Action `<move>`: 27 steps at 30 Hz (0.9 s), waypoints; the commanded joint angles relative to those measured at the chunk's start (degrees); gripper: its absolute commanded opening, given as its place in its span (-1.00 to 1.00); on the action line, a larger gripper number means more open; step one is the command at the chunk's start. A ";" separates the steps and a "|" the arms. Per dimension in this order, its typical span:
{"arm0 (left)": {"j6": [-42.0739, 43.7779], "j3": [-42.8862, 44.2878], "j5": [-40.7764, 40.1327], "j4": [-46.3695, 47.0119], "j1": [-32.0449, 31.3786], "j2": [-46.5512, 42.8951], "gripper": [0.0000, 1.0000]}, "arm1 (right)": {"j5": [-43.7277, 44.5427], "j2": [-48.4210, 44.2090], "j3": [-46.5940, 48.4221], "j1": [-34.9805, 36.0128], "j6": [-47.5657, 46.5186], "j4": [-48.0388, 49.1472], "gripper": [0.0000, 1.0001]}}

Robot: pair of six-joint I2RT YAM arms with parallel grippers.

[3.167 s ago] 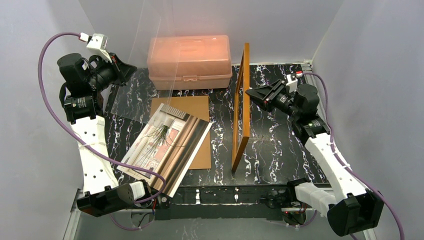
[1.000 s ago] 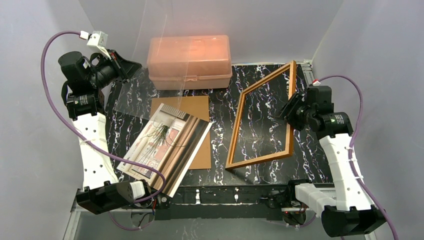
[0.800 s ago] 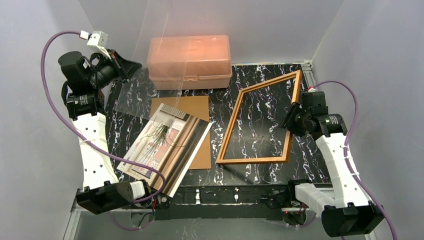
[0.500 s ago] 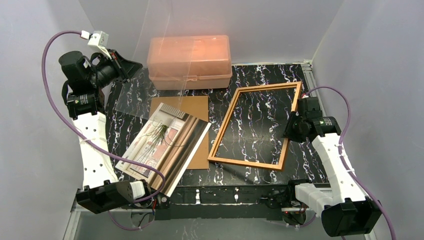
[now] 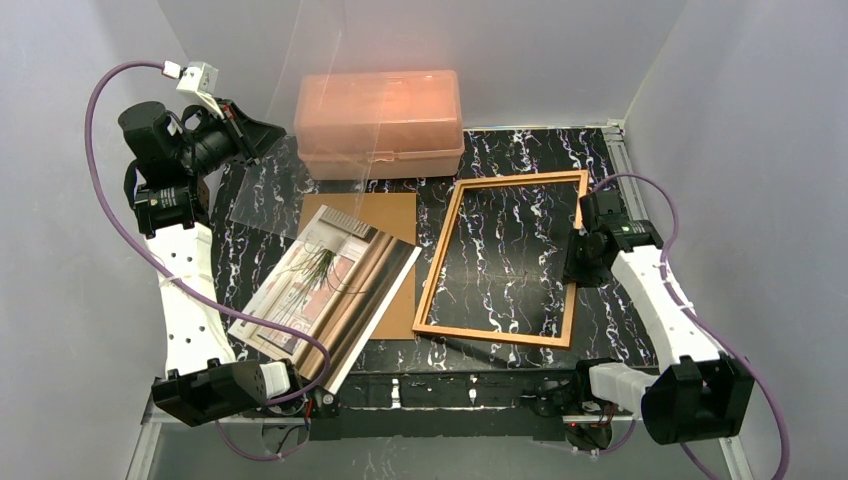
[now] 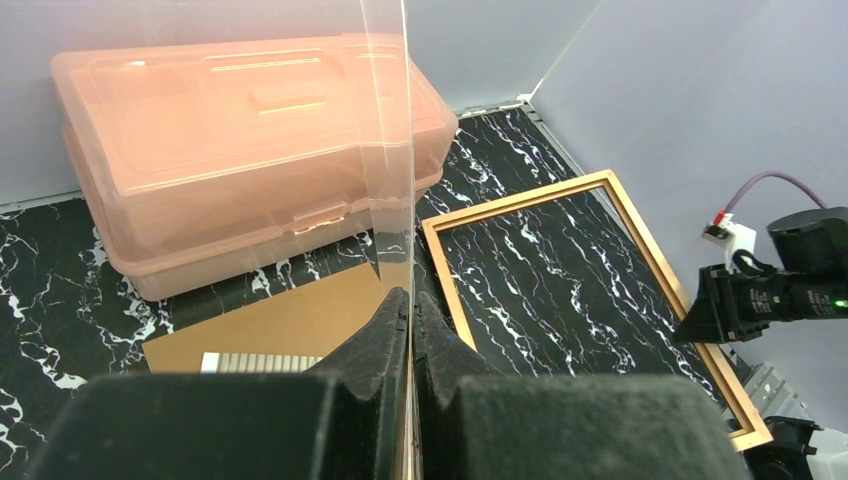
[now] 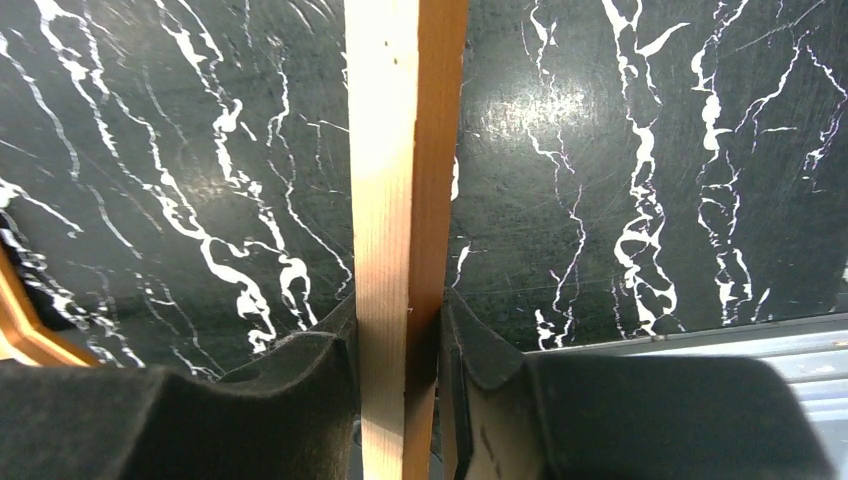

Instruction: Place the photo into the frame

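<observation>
Wood fills the right gripper (image 7: 398, 335): its pads pinch the right rail of the frame (image 7: 403, 150), which is still held up off the table (image 7: 620, 150). Best lower it onto the table before letting go. Well to this gripper's left lies the photo (image 5: 325, 290); farther, the left gripper (image 6: 410, 312), pressed together, holds a clear sheet (image 6: 385, 130) upright.

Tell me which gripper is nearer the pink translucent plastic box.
Left. The left gripper sits left of the pink translucent plastic box, pinching a clear transparent sheet. The right gripper is farther right, clamped on the right rail of the thin orange-brown wooden frame.
</observation>
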 commanded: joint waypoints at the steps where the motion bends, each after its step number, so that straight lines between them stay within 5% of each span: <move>1: 0.36 0.77 2.18 1.50 -0.17 -0.62 -1.00 | 2.67 3.14 3.69 2.09 -4.85 0.09 -0.57; 12: 1.22 0.08 2.13 1.51 -0.17 -0.70 -1.00 | 5.18 10.08 4.73 3.72 -5.46 2.62 -0.56; 27: 3.11 2.19 2.85 -1.31 -0.17 0.43 -1.00 | 20.06 23.42 8.32 7.19 -10.56 7.05 -0.51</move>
